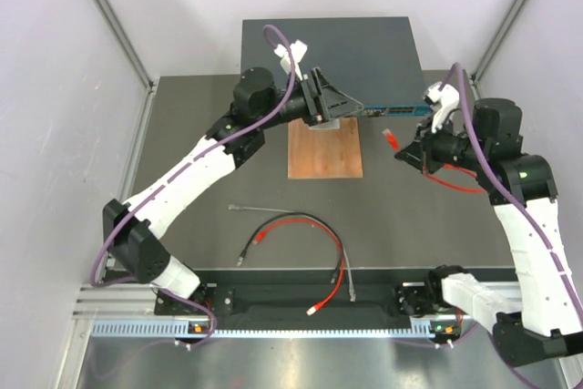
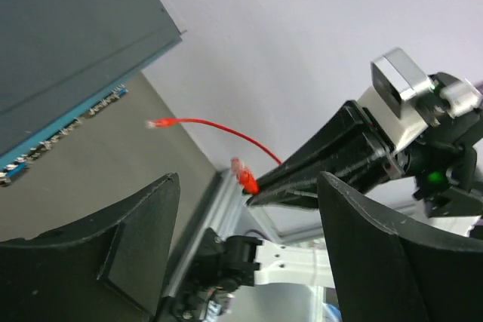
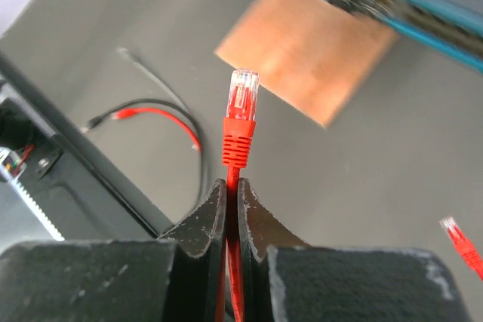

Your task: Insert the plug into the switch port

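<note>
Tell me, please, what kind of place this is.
Probably a robot test bench in a lab: two arms bolted to a dark table, pale panels closing it in, and a network switch with loose cables laid out.

Our left arm (image 1: 196, 170) reaching far forward, left gripper (image 2: 247, 182) spread wide, our right arm (image 1: 533, 225) folded inward at the elbow, right gripper (image 3: 232, 186) pinched tight just behind the plug (image 3: 243, 99)

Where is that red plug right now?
The red plug is pinched in the right gripper; in the top view, right of the wooden board, near the switch.
</note>
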